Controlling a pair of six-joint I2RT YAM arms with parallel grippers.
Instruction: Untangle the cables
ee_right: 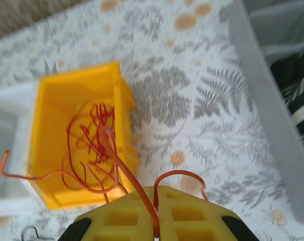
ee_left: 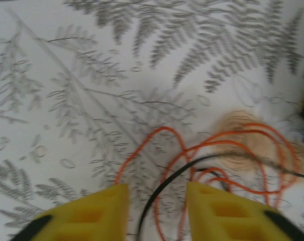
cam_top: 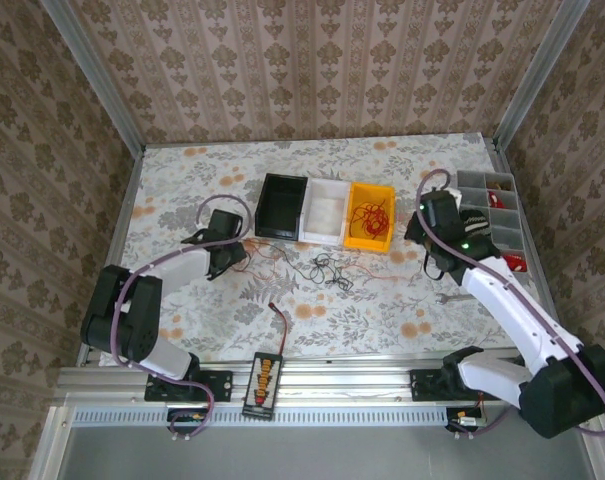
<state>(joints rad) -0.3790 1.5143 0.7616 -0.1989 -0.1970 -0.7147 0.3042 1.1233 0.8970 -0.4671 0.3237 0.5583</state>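
- Right gripper (ee_right: 154, 216): its pads are nearly closed, and a red wire (ee_right: 126, 165) is pinched in the seam between them.
- From the pinch, that wire runs forward and to the left in the right wrist view. It hangs in the air over the yellow bin (ee_right: 76, 74), its loose end in view, separate from the red bunch (ee_right: 91, 135) lying inside.
- The wire's long axis therefore points from the fingers straight at the bin. I judge that the coming move does not depend on this line: the strand is already free of the bunch, so no pull is needed to draw it out.
- A short loop of the same wire arches up just to the right of the pinch, so there is some slack near the grip.
- Left gripper (ee_left: 157, 211): the fingers stand apart and hold nothing, low over the table (ee_left: 66, 100).
- A dark wire (ee_left: 164, 186) passes through the gap between the fingers, with red loops (ee_left: 227, 145) lying ahead and to the right of it. I cannot tell whether either wire touches a pad.
- In the top view, a dark bunch (cam_top: 329, 270) lies on the table in front of the bins, between the two arms. The left arm looks somewhat nearer to it.
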